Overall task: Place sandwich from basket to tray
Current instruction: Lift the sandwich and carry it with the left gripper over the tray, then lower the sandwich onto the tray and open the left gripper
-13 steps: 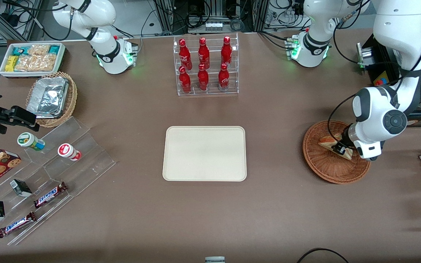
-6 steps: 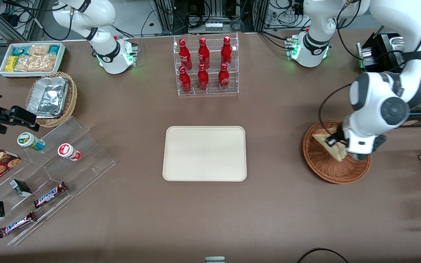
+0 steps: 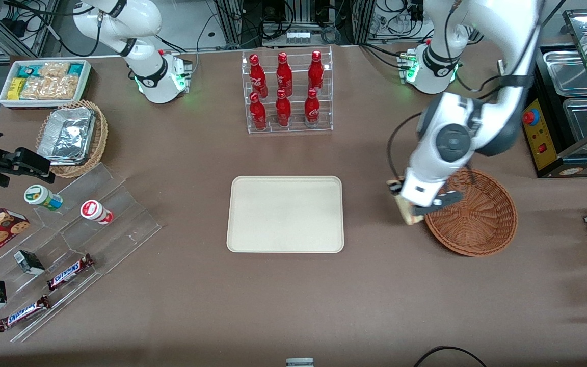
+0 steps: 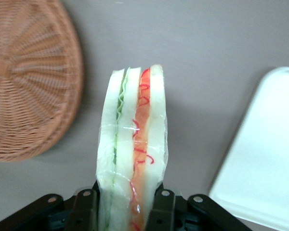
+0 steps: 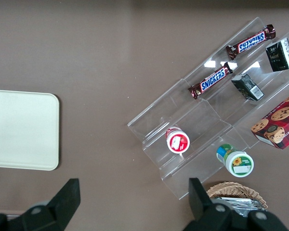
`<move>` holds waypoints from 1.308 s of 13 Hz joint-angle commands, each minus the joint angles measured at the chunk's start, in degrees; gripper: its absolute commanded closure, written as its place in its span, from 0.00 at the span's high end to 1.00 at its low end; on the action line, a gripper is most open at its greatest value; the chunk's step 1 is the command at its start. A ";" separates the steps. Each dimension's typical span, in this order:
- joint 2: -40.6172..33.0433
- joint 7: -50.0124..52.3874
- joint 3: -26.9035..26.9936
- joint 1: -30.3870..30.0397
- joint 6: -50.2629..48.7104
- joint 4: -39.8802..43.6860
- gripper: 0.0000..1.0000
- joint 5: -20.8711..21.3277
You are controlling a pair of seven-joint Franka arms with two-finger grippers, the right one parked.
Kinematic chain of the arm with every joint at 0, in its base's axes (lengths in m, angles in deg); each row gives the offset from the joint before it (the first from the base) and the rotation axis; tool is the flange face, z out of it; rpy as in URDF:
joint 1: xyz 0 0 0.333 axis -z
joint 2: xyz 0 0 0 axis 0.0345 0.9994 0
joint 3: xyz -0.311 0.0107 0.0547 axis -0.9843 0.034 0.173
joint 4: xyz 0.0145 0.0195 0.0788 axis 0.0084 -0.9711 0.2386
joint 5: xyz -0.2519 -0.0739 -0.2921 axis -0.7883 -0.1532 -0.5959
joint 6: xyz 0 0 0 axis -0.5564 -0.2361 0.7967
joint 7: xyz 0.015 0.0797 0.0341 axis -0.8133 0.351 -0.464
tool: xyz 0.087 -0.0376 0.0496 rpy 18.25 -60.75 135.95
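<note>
The gripper (image 3: 409, 208) hangs above the brown worktop (image 3: 293, 300), just beside the rim of the basket (image 3: 477, 216) and between it and the tray (image 3: 285, 214), with its two fingers (image 4: 160, 211) clamped on the one sandwich (image 4: 132, 149). The sandwich is held clear of the basket, standing on edge between the pads; the wrist view shows its clear wrap, a green stripe and an orange-red stripe between pale bread layers. In the front view only a small pale piece of it shows under the wrist, off the basket's rim on the side toward the tray. The single reddish-brown woven basket has nothing in it, and the single cream tray lies bare, nearer the middle of the worktop. Farther from the front camera than the tray stands a clear rack (image 3: 288, 92) with six red bottles, three in each of two rows. Toward the parked arm's end lie a stepped clear stand (image 3: 95, 214) with two Snickers bars (image 3: 69, 271), two small round tubs (image 3: 97, 212), and a lighter wicker basket holding one foil container (image 3: 68, 135).
</note>
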 commanded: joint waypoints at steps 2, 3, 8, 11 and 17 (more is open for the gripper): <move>9.37 -0.21 0.85 6.18 -0.45 10.96 0.38 -0.08; 10.61 -0.03 0.85 7.41 -0.27 11.94 0.38 -0.69; 14.83 -0.65 -0.82 11.02 9.73 12.47 0.40 -2.98; 19.82 -1.69 -3.90 11.03 10.01 17.54 0.40 -2.72; 24.24 -5.29 -4.25 12.17 9.22 20.73 0.45 -2.45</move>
